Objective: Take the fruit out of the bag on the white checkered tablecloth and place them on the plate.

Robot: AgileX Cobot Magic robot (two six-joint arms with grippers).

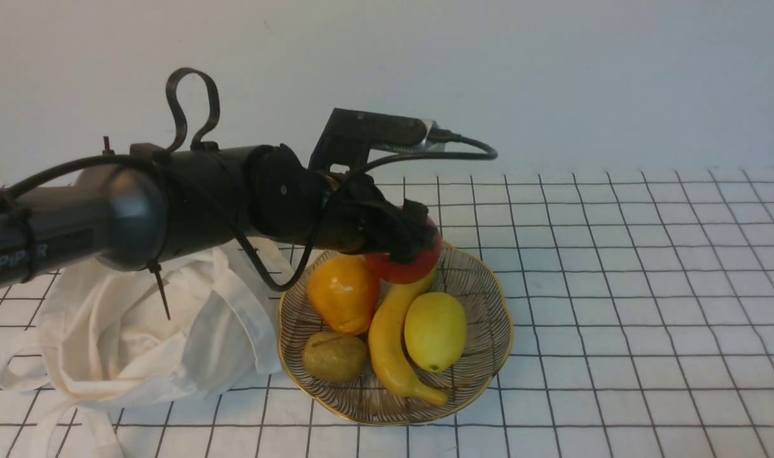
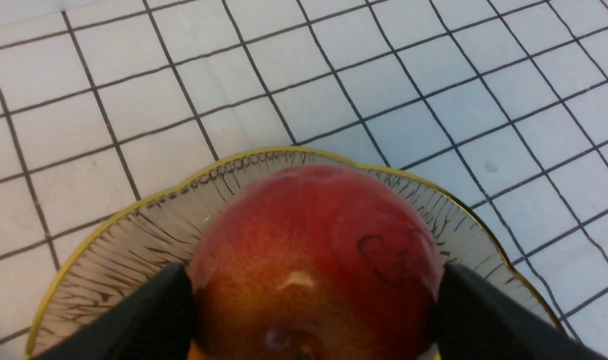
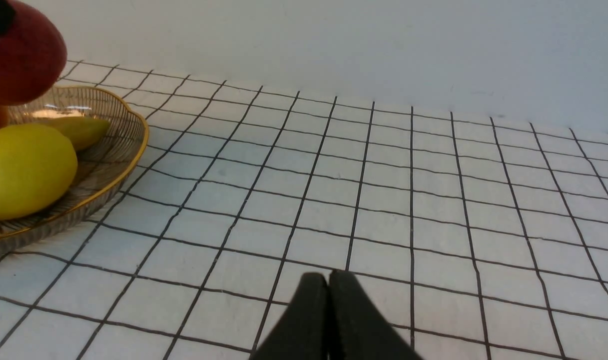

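**Left gripper [image 1: 418,245] open around apple [image 1: 407,268] over plate [image 1: 488,299].**
Apple above plate's far side; right gripper [image 3: 328,285], well apart from plate, pinched closed; arm lettering [image 1: 21,259] "PiPER", partly obscured.

Left gripper [image 2: 313,305] is open around apple [image 2: 313,250] above plate [image 2: 134,225].

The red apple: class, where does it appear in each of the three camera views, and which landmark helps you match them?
Front view: apple at centre, between the left tool's open fingers over the plate.
Left wrist view: apple between the tool's dark fingers.
Right wrist view: apple cut off at the frame edge, over the lemon.
Shared landmark: the plate's wavy gold rim.
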